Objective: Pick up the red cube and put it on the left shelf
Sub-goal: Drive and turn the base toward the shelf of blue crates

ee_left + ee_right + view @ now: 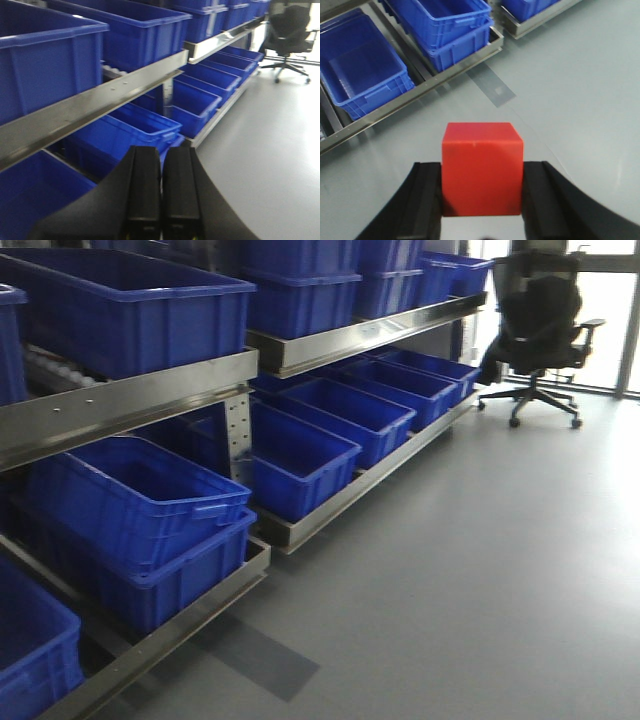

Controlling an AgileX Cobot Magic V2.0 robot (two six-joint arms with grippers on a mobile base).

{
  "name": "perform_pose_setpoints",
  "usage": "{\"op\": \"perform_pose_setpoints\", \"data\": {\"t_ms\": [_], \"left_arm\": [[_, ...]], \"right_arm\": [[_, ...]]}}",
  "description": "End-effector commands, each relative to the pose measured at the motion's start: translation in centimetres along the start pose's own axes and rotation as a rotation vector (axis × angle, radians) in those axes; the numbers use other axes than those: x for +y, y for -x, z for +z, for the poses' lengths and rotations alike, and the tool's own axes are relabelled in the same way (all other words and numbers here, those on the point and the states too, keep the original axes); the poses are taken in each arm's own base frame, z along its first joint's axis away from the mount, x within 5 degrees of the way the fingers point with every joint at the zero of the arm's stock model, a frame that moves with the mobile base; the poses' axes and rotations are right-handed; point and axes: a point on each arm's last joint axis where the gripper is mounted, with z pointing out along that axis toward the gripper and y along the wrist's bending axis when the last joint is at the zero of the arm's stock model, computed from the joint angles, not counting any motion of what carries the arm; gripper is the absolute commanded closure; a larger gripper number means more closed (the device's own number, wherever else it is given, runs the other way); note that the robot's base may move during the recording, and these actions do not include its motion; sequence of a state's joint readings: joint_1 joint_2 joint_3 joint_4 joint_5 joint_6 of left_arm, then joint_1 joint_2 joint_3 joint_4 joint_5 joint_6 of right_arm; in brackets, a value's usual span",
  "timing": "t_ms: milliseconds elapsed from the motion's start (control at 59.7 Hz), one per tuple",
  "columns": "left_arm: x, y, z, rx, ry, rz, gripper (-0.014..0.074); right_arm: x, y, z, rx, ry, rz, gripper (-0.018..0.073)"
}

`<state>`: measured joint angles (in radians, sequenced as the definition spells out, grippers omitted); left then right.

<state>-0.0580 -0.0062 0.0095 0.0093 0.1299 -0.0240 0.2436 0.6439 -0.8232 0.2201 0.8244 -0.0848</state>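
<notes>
The red cube (482, 168) sits between the black fingers (426, 197) of my right gripper (482, 195), which is shut on it and holds it above the grey floor. My left gripper (161, 187) is shut and empty, its two black fingers pressed together, facing the shelving. The shelf rack (130, 400) with metal rails fills the left of the front view; neither gripper shows there. The rack's lower tier also shows in the right wrist view (420, 92), ahead and to the left of the cube.
Several blue bins (140, 505) fill the upper and lower shelf tiers, and some show in the left wrist view (145, 125) and right wrist view (362, 65). A black office chair (540, 320) stands at the far right. Grey floor (480, 580) spreads to the right of the shelves.
</notes>
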Motion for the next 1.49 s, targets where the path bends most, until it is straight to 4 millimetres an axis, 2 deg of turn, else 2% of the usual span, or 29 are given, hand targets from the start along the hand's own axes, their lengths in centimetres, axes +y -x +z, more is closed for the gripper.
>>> {"op": "perform_pose_setpoints", "data": {"t_ms": [0,1475], "left_arm": [[-0.05,0.10,-0.03,-0.081,-0.009,-0.004,0.0495],[-0.05,0.10,-0.03,-0.081,-0.009,-0.004,0.0495]], "right_arm": [[0.15,1.26,-0.50,-0.096,0.006,-0.001,0.0505],[0.15,1.26,-0.50,-0.096,0.006,-0.001,0.0505]]}}
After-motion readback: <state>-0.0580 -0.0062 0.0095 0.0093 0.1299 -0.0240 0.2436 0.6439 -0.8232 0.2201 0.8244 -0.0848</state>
